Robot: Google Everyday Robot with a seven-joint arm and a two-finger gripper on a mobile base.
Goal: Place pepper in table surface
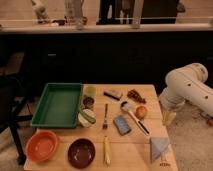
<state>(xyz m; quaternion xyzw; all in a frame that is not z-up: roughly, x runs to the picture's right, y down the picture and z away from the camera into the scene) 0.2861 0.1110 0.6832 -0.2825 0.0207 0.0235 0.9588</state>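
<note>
Tan plank boards form the counter (135,150). The claw (169,118) hangs just off its edge, beside the boards rather than over them, with fingers apart and nothing between them. The pepper (88,116) lies well away from the claw, past the counter's middle, on a small white bowl (82,121) just beside the green tray (57,105). Nearest the claw sits an orange round fruit (141,111) — an upright olive cylinder (90,92) stands by the bowl, much farther off.
</note>
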